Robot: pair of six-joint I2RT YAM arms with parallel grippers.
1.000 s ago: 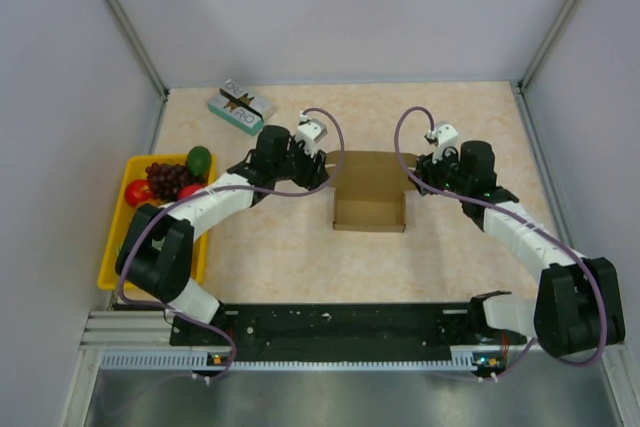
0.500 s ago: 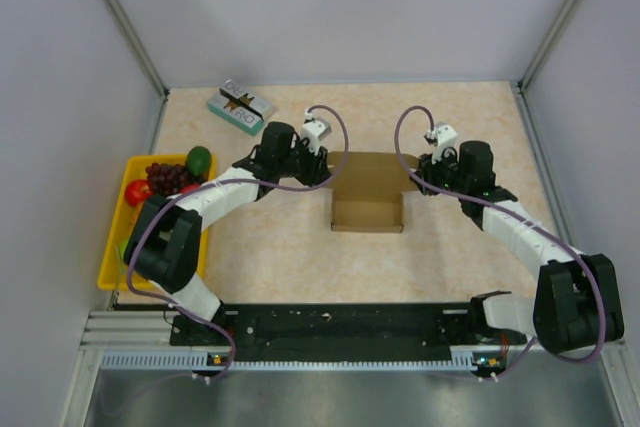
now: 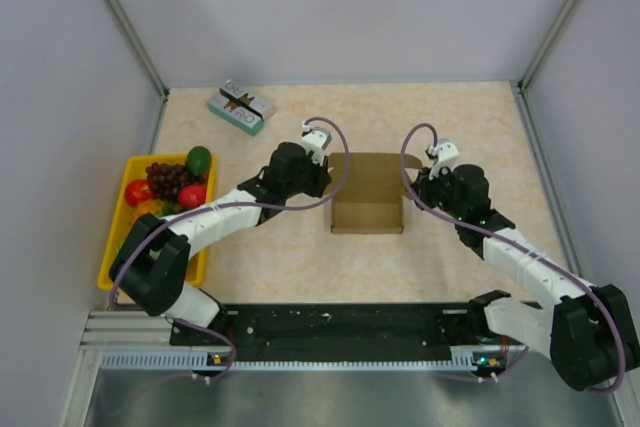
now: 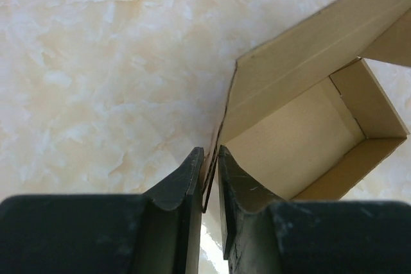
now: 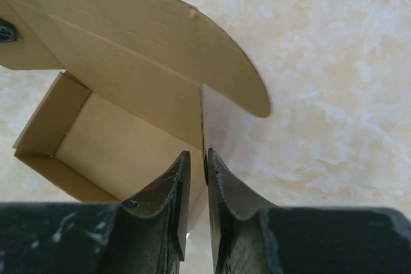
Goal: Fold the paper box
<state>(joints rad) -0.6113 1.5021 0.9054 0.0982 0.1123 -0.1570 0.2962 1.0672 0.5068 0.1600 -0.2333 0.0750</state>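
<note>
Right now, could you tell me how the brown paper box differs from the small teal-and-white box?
The paper box is plain brown; the teal-and-white box is printed. The paper box is larger and open-topped; the teal-and-white box looks closed. The left gripper and right gripper each pinch a side flap of the paper box's lid; the teal-and-white box lies untouched. Both rest on the table.

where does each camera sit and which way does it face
top external: above and behind, looking down on the table; left arm and right arm show whole, bases at the bottom.
left wrist: on the left arm, looking past the left gripper, which pinches the paper box by its lid's left side flap.
right wrist: on the right arm, looking past the right gripper, pinching the lid's opposite side flap.
shared: both wrist views see the box's open inside, from opposite sides.
</note>
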